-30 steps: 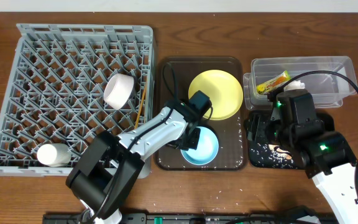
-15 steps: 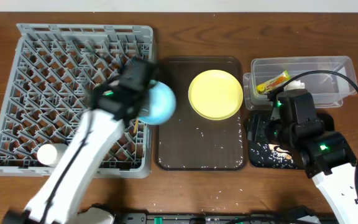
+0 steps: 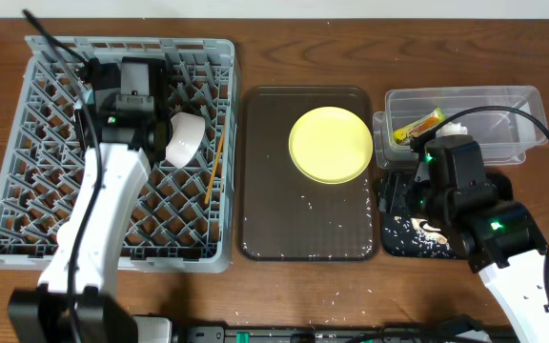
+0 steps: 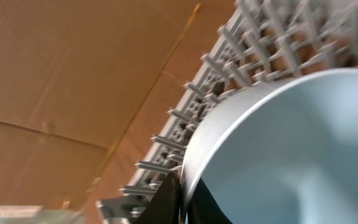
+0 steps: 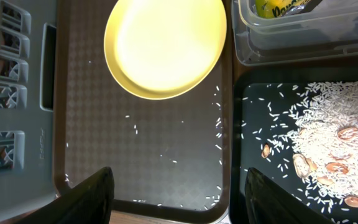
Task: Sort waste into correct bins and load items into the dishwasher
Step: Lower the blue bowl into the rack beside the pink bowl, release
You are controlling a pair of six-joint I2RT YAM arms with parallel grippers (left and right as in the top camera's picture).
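My left gripper (image 3: pixel 122 78) is over the back left of the grey dish rack (image 3: pixel 27 143). In the left wrist view it (image 4: pixel 182 200) is shut on the rim of the light-blue bowl (image 4: pixel 284 155), with the rack's pegs (image 4: pixel 229 93) right behind. In the overhead view the gripper hides the bowl. A white bowl (image 3: pixel 181 139) lies in the rack, with a chopstick (image 3: pixel 215 168) near its right wall. The pale-yellow plate (image 3: pixel 330 144) (image 5: pixel 166 43) sits on the brown tray. My right gripper (image 5: pixel 182 205) (image 3: pixel 400 198) is open and empty above the brown tray's right edge.
The brown tray (image 3: pixel 265 219) (image 5: pixel 166 137) carries scattered rice grains. The clear tub (image 3: pixel 484 105) (image 5: pixel 303 37) holds the yellow-green wrapper (image 3: pixel 417 126) and a white tissue (image 3: pixel 457 128). The black tray (image 3: pixel 417 238) (image 5: pixel 260 124) holds a rice heap (image 5: pixel 328 124).
My left arm lifted the light-blue bowl off the brown tray and carried it left to the back of the dish rack. The right arm has not moved.
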